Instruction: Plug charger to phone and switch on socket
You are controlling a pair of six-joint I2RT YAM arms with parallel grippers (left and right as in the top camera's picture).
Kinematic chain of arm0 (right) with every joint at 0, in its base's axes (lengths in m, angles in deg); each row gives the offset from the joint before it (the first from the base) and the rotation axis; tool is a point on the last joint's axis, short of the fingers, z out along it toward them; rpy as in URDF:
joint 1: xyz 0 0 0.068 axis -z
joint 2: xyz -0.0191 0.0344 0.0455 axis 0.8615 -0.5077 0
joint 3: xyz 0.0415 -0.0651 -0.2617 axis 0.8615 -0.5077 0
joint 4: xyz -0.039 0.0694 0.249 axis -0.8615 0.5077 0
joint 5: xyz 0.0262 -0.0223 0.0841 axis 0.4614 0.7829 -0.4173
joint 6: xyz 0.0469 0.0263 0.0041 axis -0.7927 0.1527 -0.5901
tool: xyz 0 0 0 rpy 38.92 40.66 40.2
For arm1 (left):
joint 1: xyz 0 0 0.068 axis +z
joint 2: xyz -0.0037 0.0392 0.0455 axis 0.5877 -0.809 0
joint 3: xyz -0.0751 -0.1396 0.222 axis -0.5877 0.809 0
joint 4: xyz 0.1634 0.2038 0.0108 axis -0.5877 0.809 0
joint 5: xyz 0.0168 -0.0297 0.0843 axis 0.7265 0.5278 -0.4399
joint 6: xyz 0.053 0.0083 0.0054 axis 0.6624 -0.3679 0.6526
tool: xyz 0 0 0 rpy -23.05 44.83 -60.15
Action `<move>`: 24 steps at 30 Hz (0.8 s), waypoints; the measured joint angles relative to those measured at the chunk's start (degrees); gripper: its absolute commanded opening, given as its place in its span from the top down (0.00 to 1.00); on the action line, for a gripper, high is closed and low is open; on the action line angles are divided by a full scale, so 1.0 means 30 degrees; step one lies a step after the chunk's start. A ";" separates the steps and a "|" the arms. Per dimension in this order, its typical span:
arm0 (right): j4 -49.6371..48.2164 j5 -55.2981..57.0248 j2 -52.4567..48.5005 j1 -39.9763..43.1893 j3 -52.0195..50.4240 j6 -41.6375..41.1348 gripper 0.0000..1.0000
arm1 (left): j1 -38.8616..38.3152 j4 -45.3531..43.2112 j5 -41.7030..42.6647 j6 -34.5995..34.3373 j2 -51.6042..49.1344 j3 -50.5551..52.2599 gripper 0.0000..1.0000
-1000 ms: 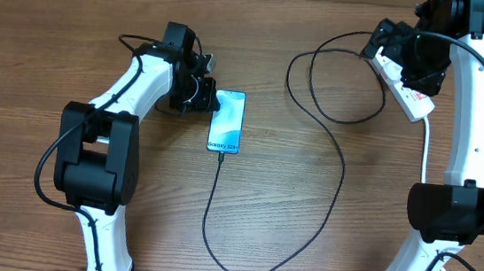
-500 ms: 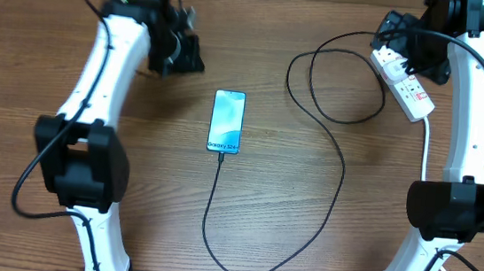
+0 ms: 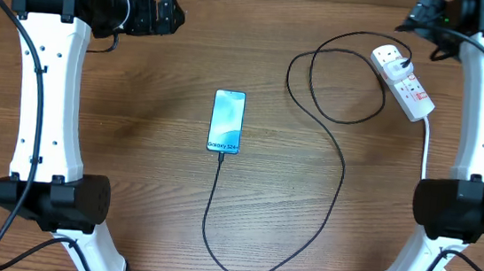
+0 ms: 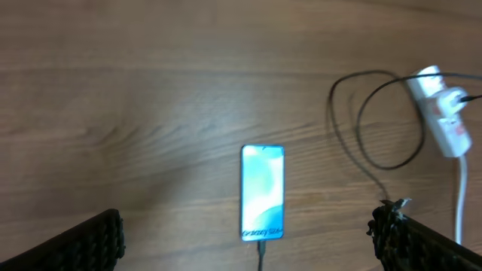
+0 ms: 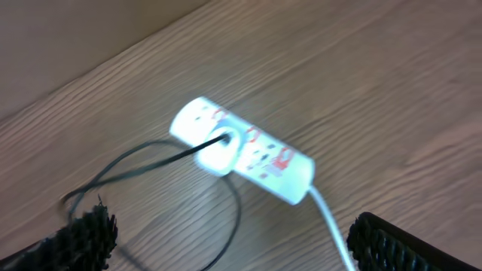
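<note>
The phone (image 3: 227,122) lies flat mid-table, its blue screen lit. The charger's black cable (image 3: 341,176) meets the phone's near end, loops around the table and ends in a white plug (image 3: 387,55) seated in the socket (image 3: 411,91) at the far right. My left gripper (image 3: 166,13) hangs open at the far left, well away from the phone (image 4: 262,193), with nothing between its fingers (image 4: 86,242). My right gripper (image 3: 424,16) is open above the far end of the socket (image 5: 252,156), apart from it. Whether a switch is on cannot be made out.
A thick white lead (image 3: 425,149) runs from the socket toward the near right edge, past the right arm's base (image 3: 461,214). The cable's coil (image 3: 311,80) lies left of the socket. The left arm's base (image 3: 49,197) stands at the near left.
The left gripper pulled away from the phone's left side to the far left corner and opened. The right gripper moved toward the far edge.
</note>
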 measured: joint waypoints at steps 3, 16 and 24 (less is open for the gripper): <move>-0.0189 0.0073 -0.0430 0.1013 0.0000 0.0007 0.00 | 0.0000 0.0073 -0.0430 0.0000 -0.0073 0.0015 0.00; -0.2273 -0.0641 -0.2856 0.3519 -0.0015 0.1494 0.00 | 0.0000 0.0080 -0.0787 0.0000 -0.0073 0.0015 0.00; -0.2900 -0.1537 -0.5136 0.3570 -0.0401 0.2492 0.00 | 0.0000 0.0080 -0.0801 0.0000 -0.0073 0.0015 0.00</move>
